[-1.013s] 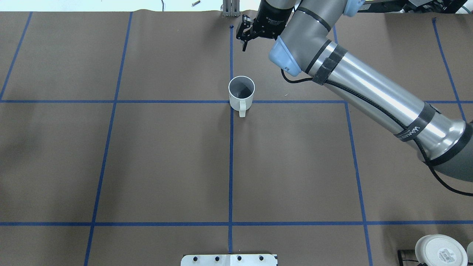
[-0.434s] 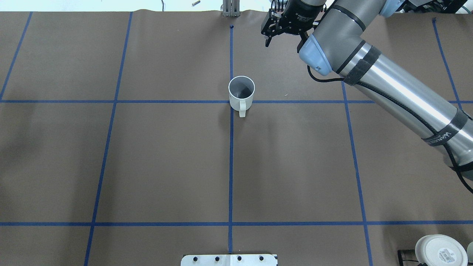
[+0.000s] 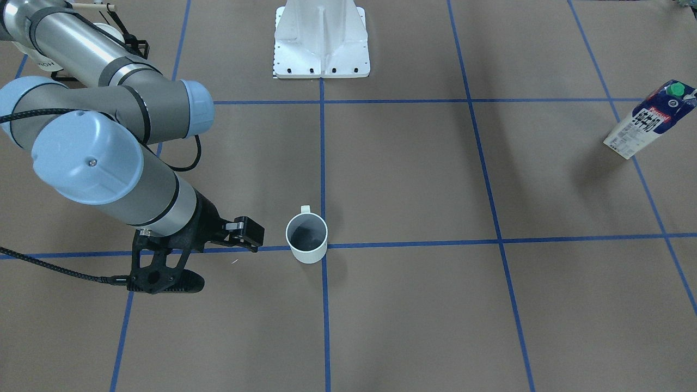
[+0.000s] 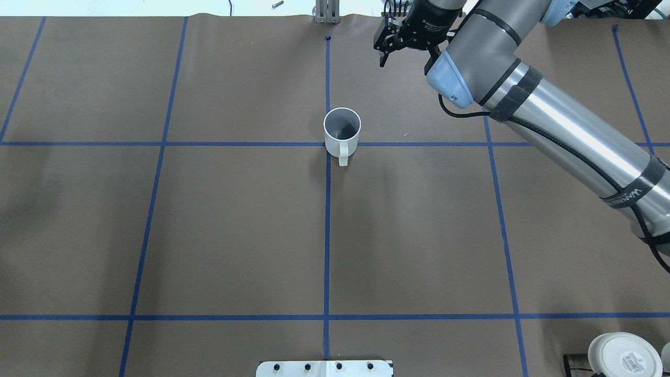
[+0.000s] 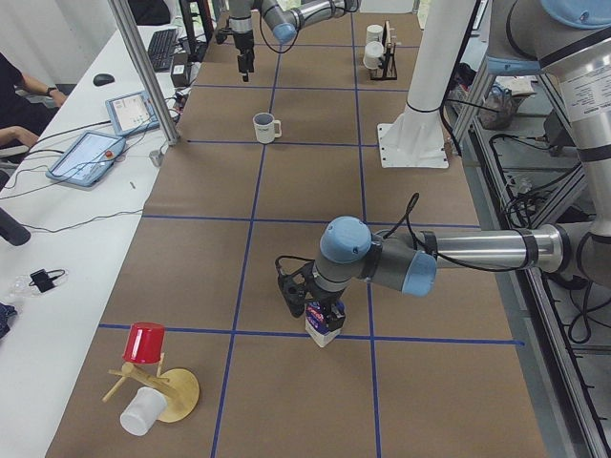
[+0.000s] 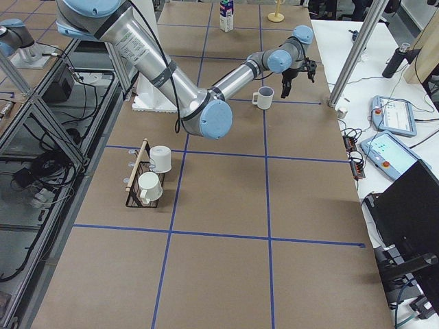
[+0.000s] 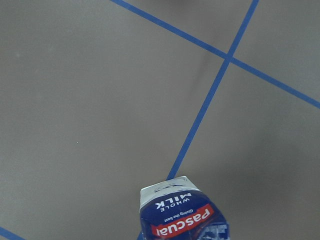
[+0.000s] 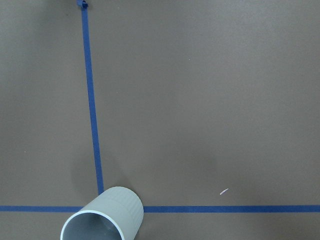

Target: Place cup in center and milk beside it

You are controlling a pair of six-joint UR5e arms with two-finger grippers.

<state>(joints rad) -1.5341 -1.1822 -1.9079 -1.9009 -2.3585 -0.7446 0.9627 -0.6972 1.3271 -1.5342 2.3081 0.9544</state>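
Observation:
The plain white cup (image 4: 342,133) stands upright on the crossing of blue tape lines, handle toward the robot; it also shows in the front view (image 3: 307,239) and the right wrist view (image 8: 102,220). My right gripper (image 4: 388,52) is open and empty, apart from the cup on its left side. The milk (image 3: 648,121), blue and white with a green cap, stands far off at the table's left end. In the exterior left view my left gripper (image 5: 315,305) is down at the milk (image 5: 323,329); it is open. The left wrist view shows the carton top (image 7: 182,217) close below, no fingers.
A rack with white mugs (image 6: 147,181) stands at the robot's right; one mug bottom shows in the overhead view (image 4: 623,356). A red cup on a wooden stand (image 5: 153,382) sits at the left end. The white base plate (image 3: 321,43) lies by the robot.
My right gripper has moved to the right along the table's far edge, further from the cup. The cup has not moved.

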